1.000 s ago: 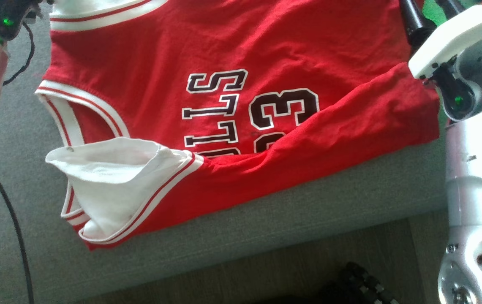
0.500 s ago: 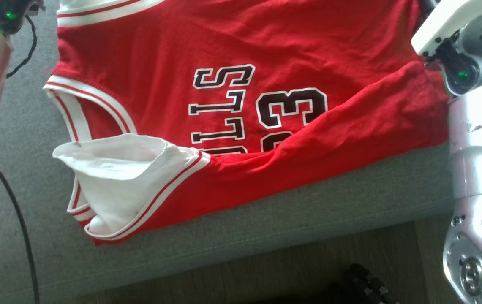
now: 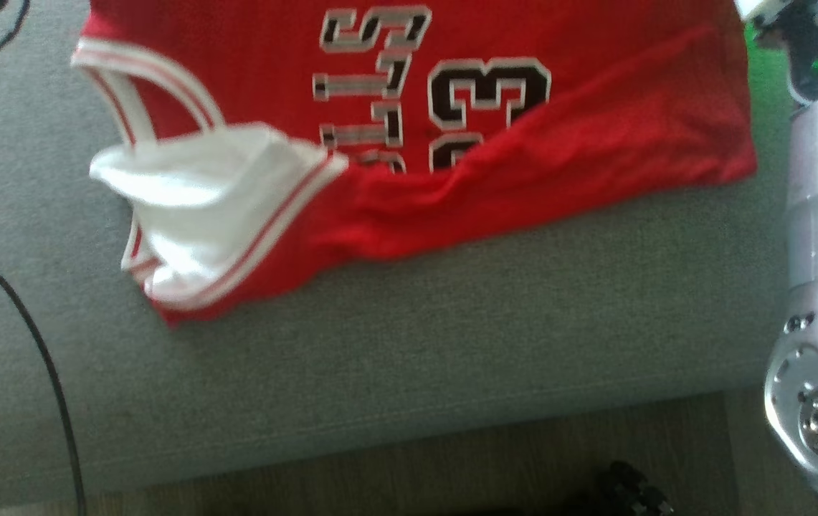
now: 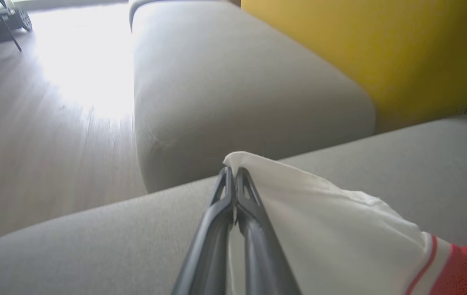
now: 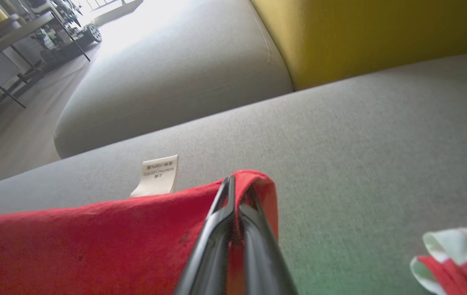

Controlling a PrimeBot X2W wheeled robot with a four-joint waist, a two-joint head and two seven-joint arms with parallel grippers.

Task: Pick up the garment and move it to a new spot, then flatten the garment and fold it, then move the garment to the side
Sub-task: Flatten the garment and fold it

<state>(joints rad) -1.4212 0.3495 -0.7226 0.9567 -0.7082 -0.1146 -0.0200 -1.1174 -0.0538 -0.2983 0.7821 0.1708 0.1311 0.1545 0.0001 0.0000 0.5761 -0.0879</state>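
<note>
Closure is new: the right gripper (image 5: 237, 186), spread a second ago, now pinches the garment's (image 3: 595, 122) red far-right edge, the left gripper (image 4: 233, 174) pinches its white far-left corner, so, lying on the grey sofa seat (image 3: 452, 337), it looks ready to lift.

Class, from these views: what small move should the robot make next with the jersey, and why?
Probably lift both grippers together, evenly. The left gripper is shut on a white corner of the jersey, the right gripper on its red edge; it lies rumpled on the grey cushion.
</note>
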